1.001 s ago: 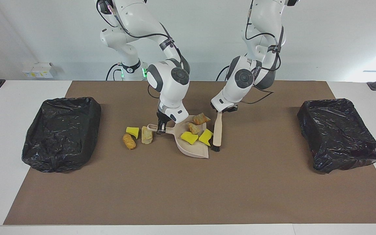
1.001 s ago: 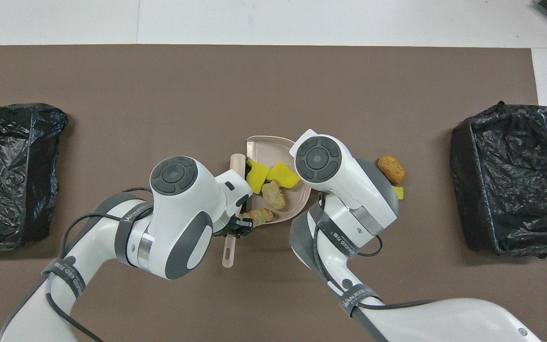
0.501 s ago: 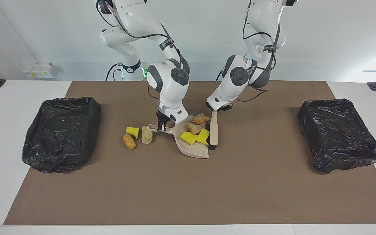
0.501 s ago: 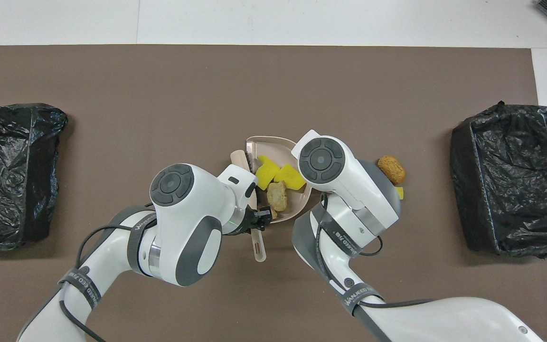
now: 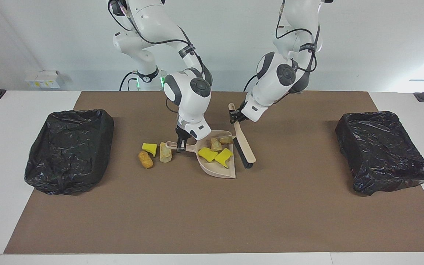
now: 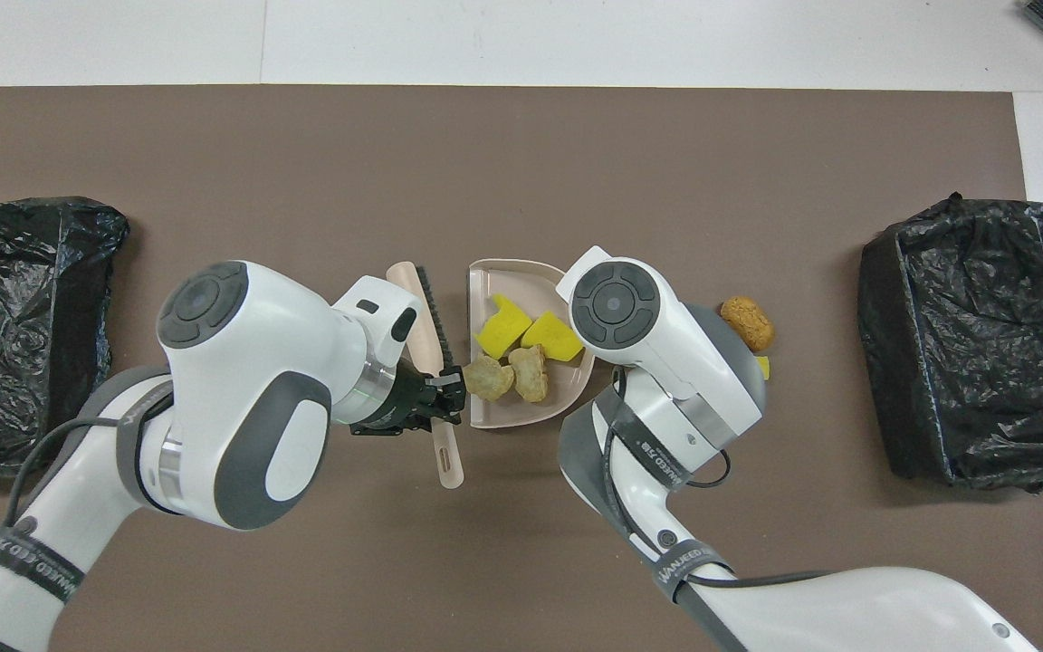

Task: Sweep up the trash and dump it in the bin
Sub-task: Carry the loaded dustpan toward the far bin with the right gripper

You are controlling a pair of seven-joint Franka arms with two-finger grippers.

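My right gripper (image 5: pixel 181 144) is shut on the handle of the beige dustpan (image 5: pixel 221 171), which rests on the brown mat. In the overhead view the right wrist hides it. The pan (image 6: pixel 521 272) holds two yellow sponge pieces (image 5: pixel 207 154) (image 6: pixel 503 326) and two tan lumps (image 5: pixel 216 144) (image 6: pixel 529 371). My left gripper (image 5: pixel 233 117) (image 6: pixel 438 403) is shut on the handle of the brush (image 5: pixel 243 145) (image 6: pixel 422 312), whose bristles hang along the pan's side toward the left arm's end. A yellow piece (image 5: pixel 149 148), a tan lump (image 5: pixel 165 152) and an orange-brown lump (image 5: pixel 145 159) (image 6: pixel 746 321) lie on the mat by the pan's handle.
Two bins lined with black bags stand on the mat. One is at the right arm's end (image 5: pixel 70 149) (image 6: pixel 983 335). The other is at the left arm's end (image 5: pixel 383 151) (image 6: pixel 23 326).
My left gripper swung the brush and pushed the lump at the pan's rim into the pan. The brush is now held slanted in the air beside the pan. The right gripper and dustpan held still.
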